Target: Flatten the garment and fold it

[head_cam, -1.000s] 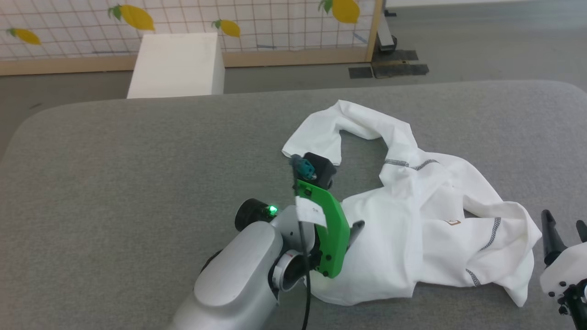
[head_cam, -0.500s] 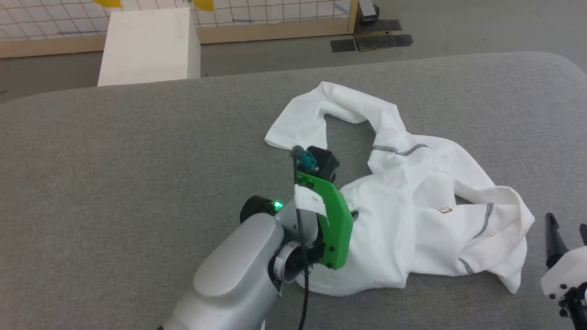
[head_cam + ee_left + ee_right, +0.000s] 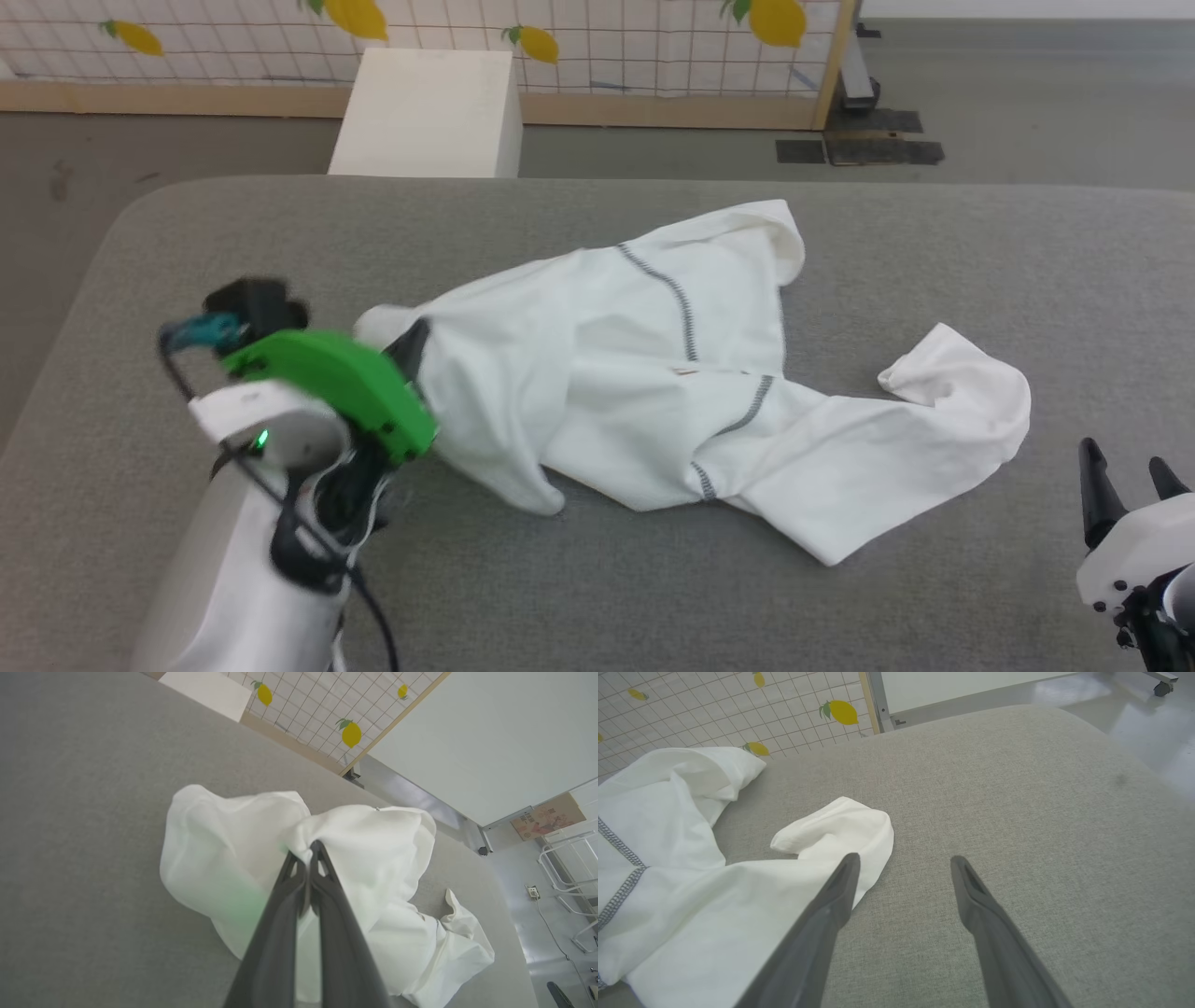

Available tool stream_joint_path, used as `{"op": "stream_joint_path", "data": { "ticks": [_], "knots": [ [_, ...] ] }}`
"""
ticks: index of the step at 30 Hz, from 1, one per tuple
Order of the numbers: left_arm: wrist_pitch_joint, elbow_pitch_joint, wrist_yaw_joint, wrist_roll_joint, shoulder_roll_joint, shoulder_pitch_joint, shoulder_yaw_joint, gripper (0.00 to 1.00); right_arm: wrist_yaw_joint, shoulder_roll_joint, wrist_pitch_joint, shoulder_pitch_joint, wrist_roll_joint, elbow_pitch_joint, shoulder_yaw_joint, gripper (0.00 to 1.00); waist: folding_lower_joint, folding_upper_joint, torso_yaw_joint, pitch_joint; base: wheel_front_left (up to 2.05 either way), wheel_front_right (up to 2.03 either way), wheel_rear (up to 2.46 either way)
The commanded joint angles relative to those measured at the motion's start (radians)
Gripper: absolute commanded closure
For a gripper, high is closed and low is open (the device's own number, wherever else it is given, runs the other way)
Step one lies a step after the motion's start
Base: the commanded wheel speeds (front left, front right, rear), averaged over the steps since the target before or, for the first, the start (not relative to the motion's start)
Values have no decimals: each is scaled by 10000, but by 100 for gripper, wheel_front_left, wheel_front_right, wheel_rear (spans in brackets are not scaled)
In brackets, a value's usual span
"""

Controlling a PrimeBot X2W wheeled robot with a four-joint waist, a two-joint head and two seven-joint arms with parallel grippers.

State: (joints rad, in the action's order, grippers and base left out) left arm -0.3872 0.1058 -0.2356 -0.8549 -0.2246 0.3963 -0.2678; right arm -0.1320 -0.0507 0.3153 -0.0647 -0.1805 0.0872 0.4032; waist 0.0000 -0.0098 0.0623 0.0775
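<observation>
A grey fabric-covered surface (image 3: 187, 523) with rounded corners stands in front of a lemon-printed grid panel (image 3: 635, 47) and a white box (image 3: 425, 112). The garment (image 3: 607, 373) lies crumpled across its middle. The step in hand looks like spreading. The left claw (image 3: 308, 851) is pinched tight on a bunched fold at the garment's left end, so it would do best to draw that end outward and low, slowly enough that the cloth unrolls rather than the whole shirt sliding. The right claw (image 3: 903, 858), spread wide and holding nothing, should probably take the opposite end for tension, choosing an edge rather than a wad. The left forearm rises from the head view's lower left, wrist bent, fingers reaching across toward the cloth. The right claw waits low at the lower right, just beside the garment's right end.
</observation>
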Motion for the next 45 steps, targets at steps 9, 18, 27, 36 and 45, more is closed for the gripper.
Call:
{"op": "stream_joint_path", "data": {
  "ticks": [9,18,27,36,45],
  "knots": [
    [-106,-508,-1537,-994,-174,-4503,1229,100,13,5,-28,-205,-105,247,-586,0,0,95,1117,-253,0,0,0],
    [268,-973,-589,-1480,270,-4344,1283,0,13,5,-130,-277,-170,574,-981,0,0,95,1211,-476,0,0,0],
    [4214,-1736,1103,1750,-966,-3033,1181,0,13,5,98,-204,-231,468,-1731,0,0,95,1023,-646,0,0,0],
    [6482,-1223,1457,4477,-559,-3264,912,0,13,-65,2988,-546,441,279,-4065,0,0,95,1094,-119,0,0,0],
    [6488,-1532,1940,5077,573,-3303,1724,0,13,-875,4615,-1746,1180,1391,-6021,0,0,95,1479,720,0,0,0]
  ]
}}
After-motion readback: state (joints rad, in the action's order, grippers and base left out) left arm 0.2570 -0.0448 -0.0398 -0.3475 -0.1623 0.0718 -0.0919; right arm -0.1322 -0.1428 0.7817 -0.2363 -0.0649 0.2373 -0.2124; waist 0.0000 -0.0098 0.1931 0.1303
